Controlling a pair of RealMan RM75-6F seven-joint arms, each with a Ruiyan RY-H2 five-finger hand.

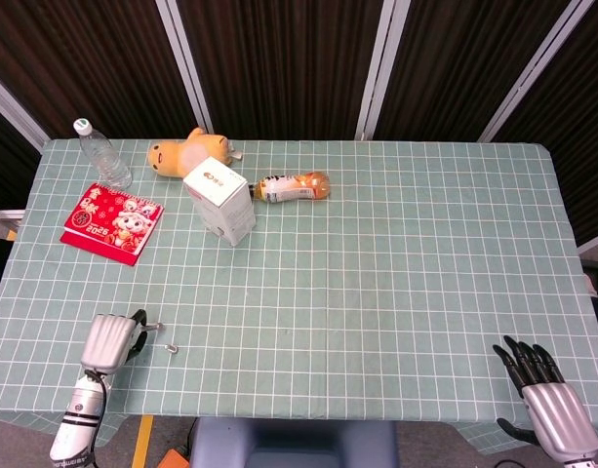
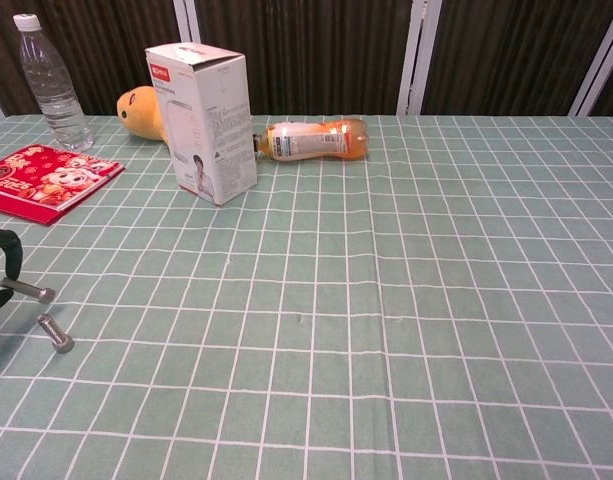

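Where the green checked cloth meets the desk's (image 1: pixel 396 292) near-left corner, the left hand (image 1: pixel 108 341) pinches a slim steel bolt (image 2: pixel 26 291) in its dark fingers (image 2: pixel 4 250); a second, stubby bolt (image 2: pixel 56 334) lies just beside. Right hand (image 1: pixel 547 405), near-right corner: palm down, fingers spread, holding nothing.

You face a table (image 1: pixel 396 253) covered edge to edge by a pale green cloth with a white grid. Behind its far edge stands a dark ribbed wall (image 1: pixel 279 58) crossed by slanted white bars (image 1: pixel 377 68). Light falls evenly across the cloth.
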